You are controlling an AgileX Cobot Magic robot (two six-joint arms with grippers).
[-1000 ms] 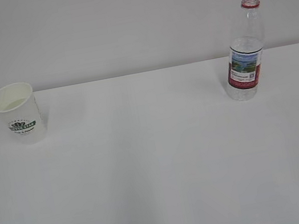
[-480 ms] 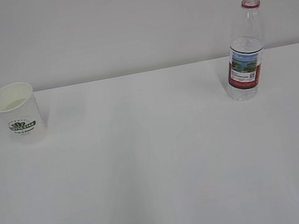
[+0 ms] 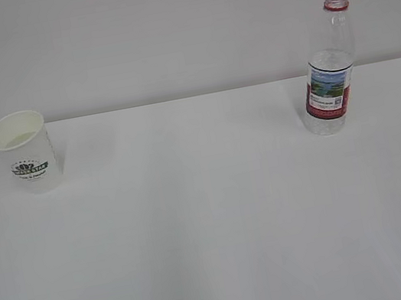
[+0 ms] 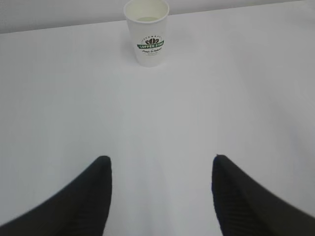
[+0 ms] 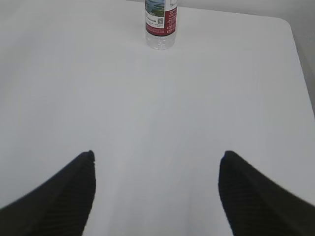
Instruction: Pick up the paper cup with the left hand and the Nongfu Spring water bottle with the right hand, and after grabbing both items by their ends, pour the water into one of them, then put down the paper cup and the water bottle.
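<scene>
White table (image 3: 212,218), pale wall behind. Far left: cup (image 3: 24,152), upright, some liquid inside. Left hand (image 4: 160,196): jaws apart, empty, well short of cup (image 4: 147,32). Far right: bottle (image 3: 328,65), upright, uncapped. Right hand (image 5: 155,194): jaws wide, empty, well short of bottle (image 5: 161,24). Neither item held now; whether pour done or pending not clear.

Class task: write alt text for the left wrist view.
A white tapered paper cup with a dark green logo stands upright at the far edge of a bare white table. The open left claw shows its two black fingertips in front, holding nothing.
</scene>
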